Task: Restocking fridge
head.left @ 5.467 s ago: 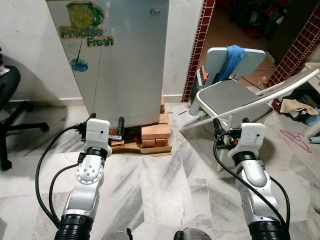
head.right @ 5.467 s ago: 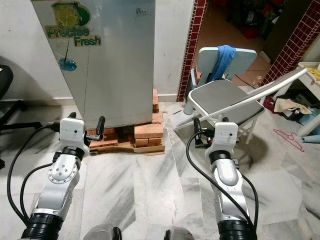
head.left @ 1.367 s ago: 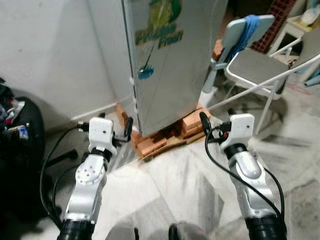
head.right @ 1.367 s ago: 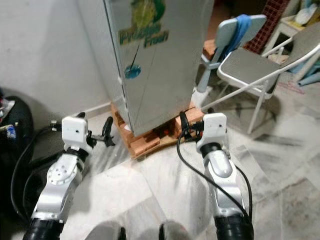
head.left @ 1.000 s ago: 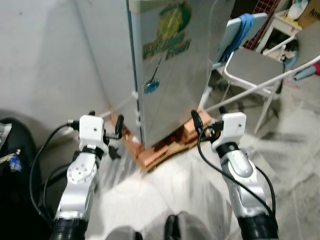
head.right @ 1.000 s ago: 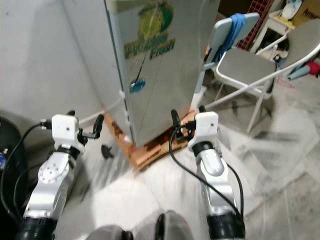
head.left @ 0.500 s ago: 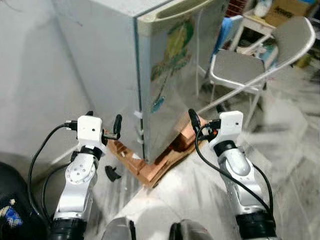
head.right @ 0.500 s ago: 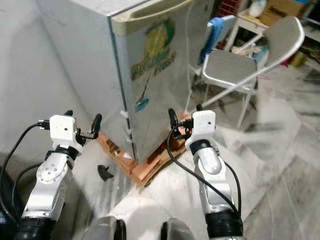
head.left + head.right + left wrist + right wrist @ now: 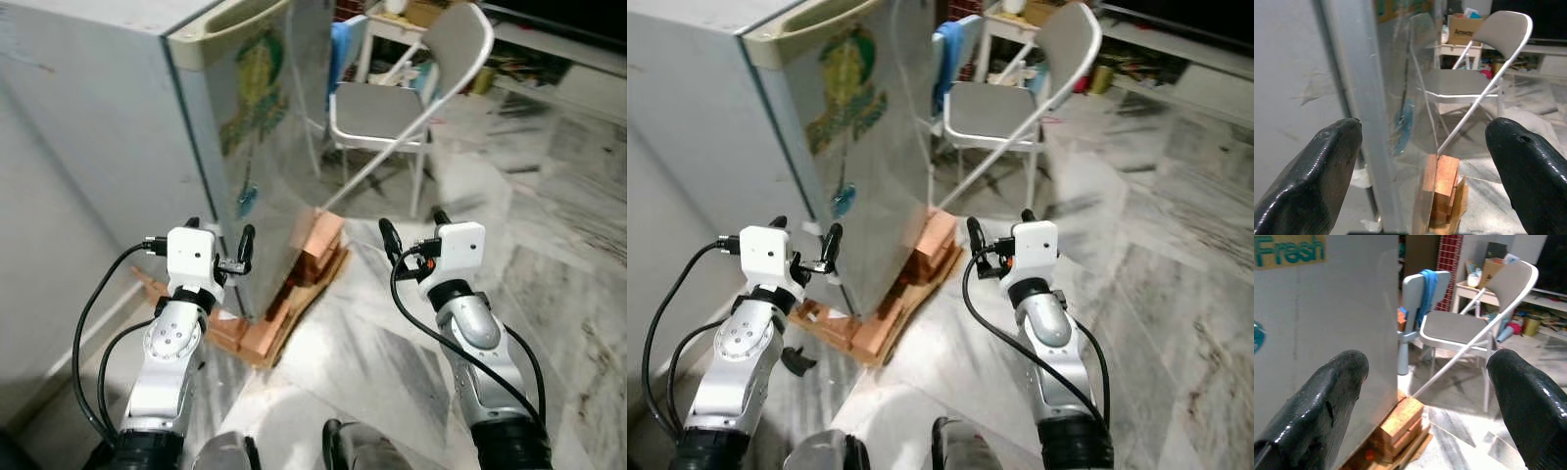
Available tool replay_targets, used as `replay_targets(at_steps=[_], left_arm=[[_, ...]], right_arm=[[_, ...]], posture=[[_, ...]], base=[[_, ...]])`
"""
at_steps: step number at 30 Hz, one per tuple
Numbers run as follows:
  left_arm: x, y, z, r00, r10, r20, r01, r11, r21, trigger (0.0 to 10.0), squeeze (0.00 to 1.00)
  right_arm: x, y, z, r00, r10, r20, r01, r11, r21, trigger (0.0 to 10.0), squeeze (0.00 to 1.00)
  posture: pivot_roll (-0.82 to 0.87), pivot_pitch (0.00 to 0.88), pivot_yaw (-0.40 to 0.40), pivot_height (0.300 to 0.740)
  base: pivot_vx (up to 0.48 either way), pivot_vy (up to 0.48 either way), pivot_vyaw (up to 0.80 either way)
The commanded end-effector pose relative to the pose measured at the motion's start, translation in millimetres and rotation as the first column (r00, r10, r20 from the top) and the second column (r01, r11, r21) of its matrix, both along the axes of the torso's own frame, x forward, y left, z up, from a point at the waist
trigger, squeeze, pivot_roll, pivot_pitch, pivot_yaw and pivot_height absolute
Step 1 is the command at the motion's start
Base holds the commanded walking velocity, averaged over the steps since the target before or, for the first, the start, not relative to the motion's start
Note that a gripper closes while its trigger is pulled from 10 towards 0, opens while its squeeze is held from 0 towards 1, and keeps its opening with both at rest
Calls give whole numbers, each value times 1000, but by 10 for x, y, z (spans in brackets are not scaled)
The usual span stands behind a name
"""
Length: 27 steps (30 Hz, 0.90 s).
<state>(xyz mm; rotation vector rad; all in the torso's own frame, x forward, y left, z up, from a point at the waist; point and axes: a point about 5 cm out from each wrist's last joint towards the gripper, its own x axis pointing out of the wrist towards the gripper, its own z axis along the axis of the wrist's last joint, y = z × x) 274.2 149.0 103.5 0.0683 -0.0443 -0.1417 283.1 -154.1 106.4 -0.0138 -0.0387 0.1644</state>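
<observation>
The grey fridge (image 9: 211,127) stands closed at the far left on a stack of bricks (image 9: 294,294), its door carrying a green and yellow sticker (image 9: 844,83). To its right, farther off, a folding chair (image 9: 411,98) sits on the marble floor (image 9: 549,255). The left gripper (image 9: 217,245) hangs just before the fridge's near corner, fingers spread wide and empty. The right gripper (image 9: 411,235) hovers right of the bricks, likewise wide and empty.

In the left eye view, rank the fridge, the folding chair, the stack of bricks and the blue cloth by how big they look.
1. fridge
2. folding chair
3. stack of bricks
4. blue cloth

The chair stands farther back, so it looks smaller than it is.
</observation>
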Motion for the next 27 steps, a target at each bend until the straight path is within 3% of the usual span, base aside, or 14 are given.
replay_targets(at_steps=[1,11,27], left_arm=[[-7,8,25,1000,-2,14,2,1000,12,10000,0],[-2,-1,37,1000,-6,19,6,1000,14,10000,0],[13,-14,18,1000,-7,20,7,1000,26,10000,0]], right_arm=[[11,-17,25,1000,-15,6,15,1000,1,10000,0],[13,-25,12,1000,-25,-2,25,1000,2,10000,0],[21,-15,1,1000,-23,-12,23,1000,1,10000,0]], posture=[[32,92,-14,740],[30,90,-14,740],[34,87,-15,740]], base=[[0,476,-425],[0,95,0],[0,0,-758]])
